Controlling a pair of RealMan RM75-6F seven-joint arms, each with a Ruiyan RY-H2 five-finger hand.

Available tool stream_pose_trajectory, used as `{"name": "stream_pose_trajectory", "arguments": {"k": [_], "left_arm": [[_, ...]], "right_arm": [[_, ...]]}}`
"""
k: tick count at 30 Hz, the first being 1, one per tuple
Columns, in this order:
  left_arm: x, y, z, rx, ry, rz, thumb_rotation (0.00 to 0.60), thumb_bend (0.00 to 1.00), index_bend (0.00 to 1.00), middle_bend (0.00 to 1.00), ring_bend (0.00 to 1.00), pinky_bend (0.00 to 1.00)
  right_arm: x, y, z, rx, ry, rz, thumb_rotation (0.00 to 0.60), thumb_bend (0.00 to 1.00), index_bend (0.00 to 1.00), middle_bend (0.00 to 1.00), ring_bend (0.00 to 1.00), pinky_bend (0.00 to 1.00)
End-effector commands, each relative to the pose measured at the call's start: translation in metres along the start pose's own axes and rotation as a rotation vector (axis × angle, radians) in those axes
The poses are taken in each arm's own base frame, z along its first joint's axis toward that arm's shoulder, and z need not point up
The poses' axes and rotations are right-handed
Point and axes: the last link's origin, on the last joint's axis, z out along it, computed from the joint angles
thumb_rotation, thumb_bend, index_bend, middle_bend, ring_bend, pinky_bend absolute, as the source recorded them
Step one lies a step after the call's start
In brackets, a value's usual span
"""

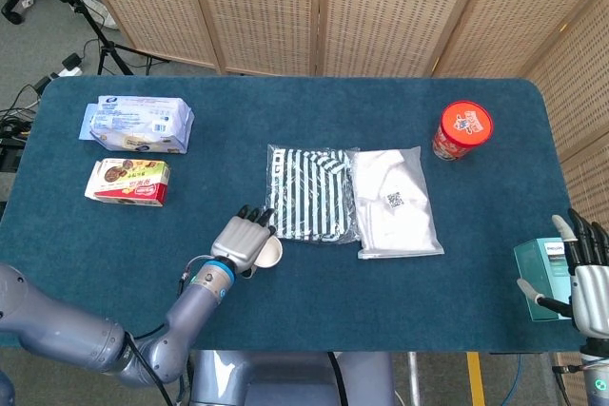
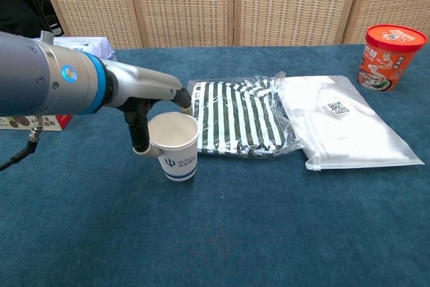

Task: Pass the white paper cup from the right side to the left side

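The white paper cup [image 2: 176,148] with a blue logo is upright near the table's front middle, by the striped packet's near left corner. My left hand [image 2: 144,109] grips it, fingers over the rim and the thumb down its left side. From above, the left hand [image 1: 245,239] covers only the cup's left edge. My right hand [image 1: 582,273] hangs off the table's right edge, fingers spread and holding nothing, beside a teal box [image 1: 540,278].
A striped packet [image 1: 308,193] and a white packet [image 1: 394,200] lie side by side mid-table. A red noodle tub [image 1: 461,130] stands far right. A blue-white bag [image 1: 139,125] and a red snack box [image 1: 129,182] lie far left.
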Motion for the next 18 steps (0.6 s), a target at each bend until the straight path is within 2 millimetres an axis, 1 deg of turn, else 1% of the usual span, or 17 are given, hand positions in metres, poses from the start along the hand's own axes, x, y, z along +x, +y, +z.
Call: {"name": "stream_pose_trajectory", "arguments": {"k": [1, 5, 10, 11, 14, 15, 18], "left_arm": [[0.010, -0.017, -0.004, 0.035, 0.027, -0.012, 0.600, 0.36, 0.33, 0.00, 0.00, 0.00], [0.022, -0.043, -0.009, 0.095, 0.062, -0.013, 0.600, 0.36, 0.33, 0.00, 0.00, 0.00], [0.032, -0.082, -0.018, 0.189, 0.091, -0.005, 0.600, 0.36, 0.33, 0.00, 0.00, 0.00], [0.035, -0.092, -0.020, 0.214, 0.098, -0.001, 0.600, 0.36, 0.33, 0.00, 0.00, 0.00], [0.039, -0.114, -0.028, 0.259, 0.108, -0.002, 0.600, 0.36, 0.33, 0.00, 0.00, 0.00], [0.040, -0.126, -0.032, 0.283, 0.114, -0.007, 0.600, 0.36, 0.33, 0.00, 0.00, 0.00], [0.042, -0.147, -0.040, 0.319, 0.119, -0.017, 0.600, 0.36, 0.33, 0.00, 0.00, 0.00]], "right_arm": [[0.000, 0.000, 0.000, 0.001, 0.001, 0.000, 0.600, 0.13, 0.00, 0.00, 0.00, 0.00], [0.000, -0.001, 0.000, 0.002, 0.000, -0.002, 0.600, 0.13, 0.00, 0.00, 0.00, 0.00], [-0.001, -0.001, 0.000, 0.001, -0.004, -0.006, 0.600, 0.13, 0.00, 0.00, 0.00, 0.00], [-0.001, -0.001, 0.000, 0.000, -0.005, -0.006, 0.600, 0.12, 0.00, 0.00, 0.00, 0.00], [-0.002, -0.002, 0.000, -0.001, -0.006, -0.008, 0.600, 0.13, 0.00, 0.00, 0.00, 0.00], [-0.002, -0.002, 0.000, -0.001, -0.005, -0.010, 0.600, 0.12, 0.00, 0.00, 0.00, 0.00], [-0.003, -0.003, 0.000, 0.001, -0.008, -0.012, 0.600, 0.13, 0.00, 0.00, 0.00, 0.00]]}}
